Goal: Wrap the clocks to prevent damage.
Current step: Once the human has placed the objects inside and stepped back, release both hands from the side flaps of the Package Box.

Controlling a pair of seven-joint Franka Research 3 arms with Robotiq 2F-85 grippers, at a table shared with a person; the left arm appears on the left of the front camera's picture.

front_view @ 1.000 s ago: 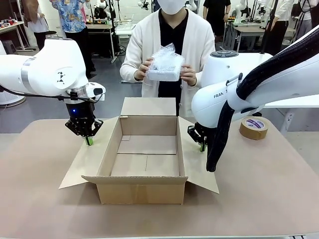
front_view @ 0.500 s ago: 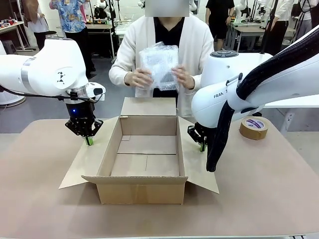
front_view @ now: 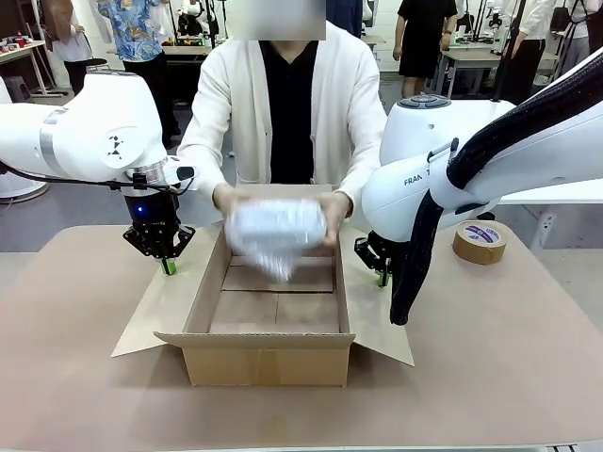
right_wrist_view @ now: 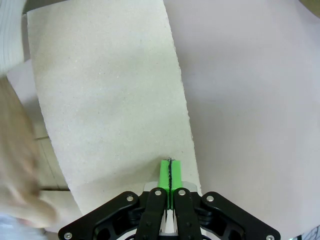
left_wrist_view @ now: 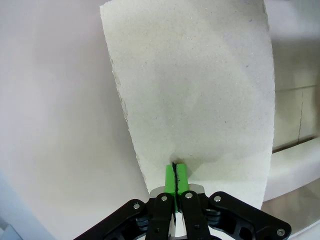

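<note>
Since the frame half a second earlier, the person had lowered the wrapped bundle (front_view: 276, 229) from chest height to just above the open cardboard box (front_view: 268, 356) at the centre of the front view, where it was blurred by motion; neither arm had shifted. The bundle was held from 2 sides, with the hand at picture left (front_view: 225, 200) on one end and the hand at picture right (front_view: 335, 209) on the other. A loose tail of film hung down towards the box floor. Judging by the clear cushioning film, the bundle was probably light and soft on the outside, with a slick plastic skin and a fragile clock inside. It would be best taken by its 2 opposite ends with broad, gentle pressure, never by the dangling film, which could unwind. I could not tell whether the wrap was taped. The left claw (front_view: 168, 266) was closed on nothing, its green pads pressed together and its tip set down on the left flap (left_wrist_view: 200, 90). The right claw (front_view: 382, 277) was likewise closed and empty, its tip on the right flap (right_wrist_view: 110, 100), so both flaps stayed spread above the tabletop (front_view: 490, 367). A tape roll (front_view: 480, 241) sat at the right of the frame, well apart from the box.
</note>
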